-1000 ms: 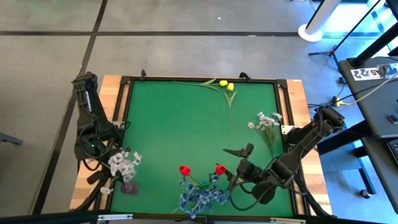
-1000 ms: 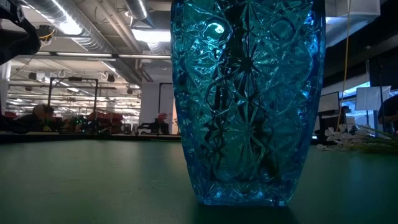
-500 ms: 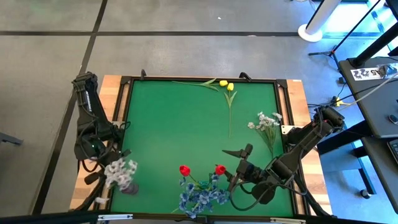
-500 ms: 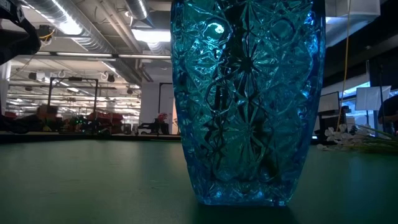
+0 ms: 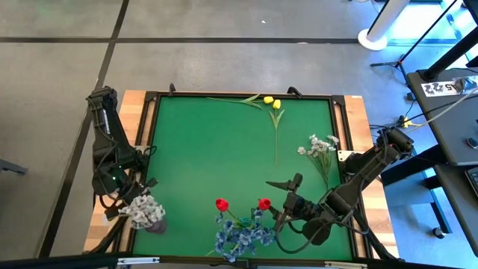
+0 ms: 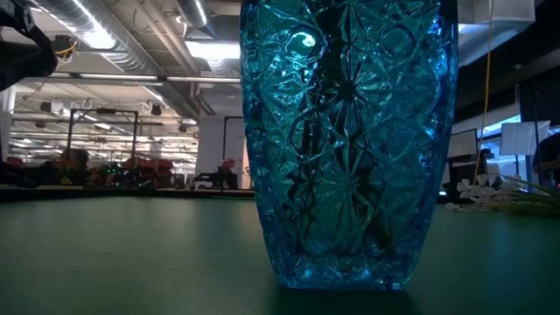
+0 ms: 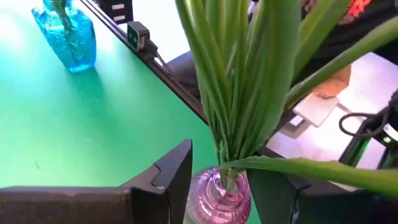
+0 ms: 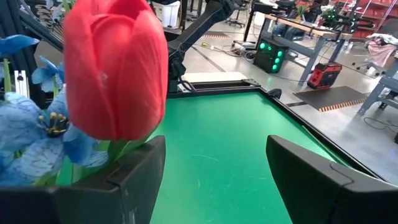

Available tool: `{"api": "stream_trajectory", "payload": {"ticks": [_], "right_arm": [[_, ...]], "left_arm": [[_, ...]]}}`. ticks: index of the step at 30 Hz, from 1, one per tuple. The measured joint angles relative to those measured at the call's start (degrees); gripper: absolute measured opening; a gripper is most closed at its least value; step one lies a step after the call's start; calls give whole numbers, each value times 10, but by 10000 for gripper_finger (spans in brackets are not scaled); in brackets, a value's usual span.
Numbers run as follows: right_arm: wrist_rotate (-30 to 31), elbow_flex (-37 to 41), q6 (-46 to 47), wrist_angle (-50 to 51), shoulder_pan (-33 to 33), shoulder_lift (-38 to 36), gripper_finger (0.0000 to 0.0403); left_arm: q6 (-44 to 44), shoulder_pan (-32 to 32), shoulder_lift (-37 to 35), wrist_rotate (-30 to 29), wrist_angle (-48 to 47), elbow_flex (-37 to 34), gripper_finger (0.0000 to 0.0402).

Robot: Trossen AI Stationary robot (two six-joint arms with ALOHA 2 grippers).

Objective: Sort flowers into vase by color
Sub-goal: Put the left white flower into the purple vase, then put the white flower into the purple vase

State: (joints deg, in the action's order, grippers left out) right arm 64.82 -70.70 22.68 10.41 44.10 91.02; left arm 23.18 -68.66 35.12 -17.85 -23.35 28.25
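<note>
A white spray (image 5: 143, 211) stands in a small pink vase (image 5: 155, 225) at the table's near left. In the left wrist view its green stalks (image 7: 239, 93) rise out of the pink vase (image 7: 221, 200). My left gripper (image 7: 227, 165) (image 5: 128, 203) is open, with a finger on either side of the stalks just above the vase mouth. The blue vase (image 5: 239, 237) (image 6: 350, 140) holds a blue bunch and two red tulips (image 5: 222, 204). My right gripper (image 8: 214, 146) (image 5: 281, 211) is open beside one red tulip (image 8: 115, 68). Two yellow tulips (image 5: 272, 103) lie by the far edge.
Another white spray (image 5: 321, 146) (image 6: 499, 194) lies flat on the green mat toward the right side. The mat's raised dark frame (image 5: 153, 112) borders the table. The mat's middle (image 5: 216, 157) is bare. The blue vase fills the low view.
My left gripper has moved toward the near edge and down. The white spray's blossoms have come down with it, from higher above the mat to sitting low over the pink vase. My right arm, the blue vase and its flowers have kept still.
</note>
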Motion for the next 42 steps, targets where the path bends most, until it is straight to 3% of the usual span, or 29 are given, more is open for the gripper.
{"api": "stream_trajectory", "payload": {"ticks": [11,22,31,36,42], "right_arm": [[0,0,0,0,0,0,280],[-10,0,0,0,0,0,280],[-20,-32,-16,0,1,0,280],[-20,-47,-22,2,1,0,280],[-30,-60,-28,5,1,0,280]], "left_arm": [[28,0,1,11,-69,31,142],[44,0,1,1,-270,111,142],[-12,0,1,0,-269,153,142],[-15,0,-1,-84,-284,181,142],[-14,0,-14,-170,-373,191,142]]}}
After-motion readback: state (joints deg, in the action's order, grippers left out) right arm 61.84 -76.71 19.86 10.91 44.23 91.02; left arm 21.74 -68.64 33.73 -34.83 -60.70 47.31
